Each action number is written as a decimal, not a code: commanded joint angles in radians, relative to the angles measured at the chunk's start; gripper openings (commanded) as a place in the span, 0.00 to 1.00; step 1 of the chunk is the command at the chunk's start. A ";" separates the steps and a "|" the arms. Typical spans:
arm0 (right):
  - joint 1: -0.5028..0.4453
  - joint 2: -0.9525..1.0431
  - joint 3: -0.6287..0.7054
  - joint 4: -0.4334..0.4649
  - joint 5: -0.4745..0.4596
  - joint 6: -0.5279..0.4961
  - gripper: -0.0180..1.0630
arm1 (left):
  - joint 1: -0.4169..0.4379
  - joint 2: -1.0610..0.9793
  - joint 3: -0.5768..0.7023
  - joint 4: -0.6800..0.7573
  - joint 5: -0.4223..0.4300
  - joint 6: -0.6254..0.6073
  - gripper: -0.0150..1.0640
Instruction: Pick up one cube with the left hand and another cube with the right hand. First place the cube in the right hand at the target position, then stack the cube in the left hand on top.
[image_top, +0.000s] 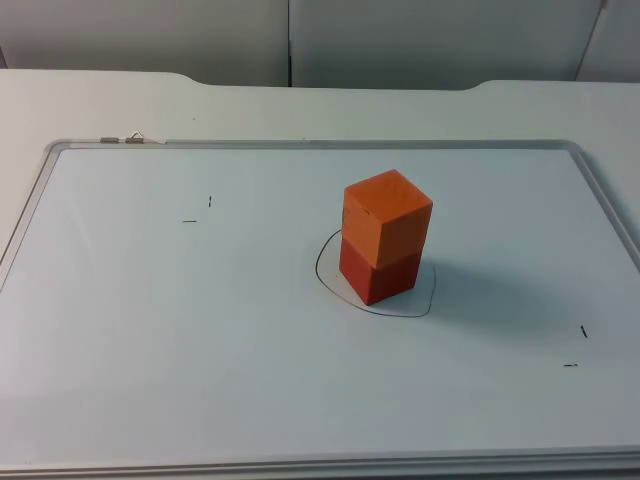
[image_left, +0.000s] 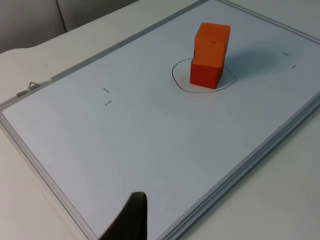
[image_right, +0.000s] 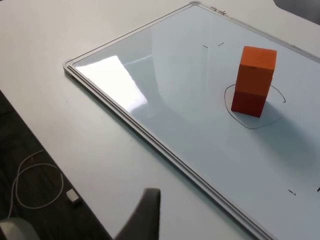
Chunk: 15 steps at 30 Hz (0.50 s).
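Orange cube (image_top: 388, 217) atop red cube (image_top: 377, 274) looks light and rigid; grasp flat opposite sides; both grippers are holding nothing; whether either is open, cannot tell

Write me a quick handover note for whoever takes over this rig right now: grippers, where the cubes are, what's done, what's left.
Left gripper: pulled back above the near edge of the whiteboard, holding nothing; that arm waits.
Right gripper: back over the bare table off the board's side, holding nothing.
Cubes: red cube sits inside the drawn circle; orange cube is stacked on top, turned slightly against the red one.
Done: both placements, stack standing.
Left: nothing visible; just check the stack stays steady.
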 joint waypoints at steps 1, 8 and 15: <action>0.004 -0.003 0.005 -0.008 -0.002 0.000 0.84 | -0.008 -0.005 0.008 -0.002 -0.009 -0.005 0.99; 0.004 -0.003 0.003 -0.008 -0.002 0.000 0.84 | -0.008 -0.005 0.008 -0.002 -0.009 -0.005 0.99; -0.021 -0.003 0.003 -0.008 -0.002 0.000 0.84 | -0.008 -0.005 0.008 -0.002 -0.009 -0.005 0.99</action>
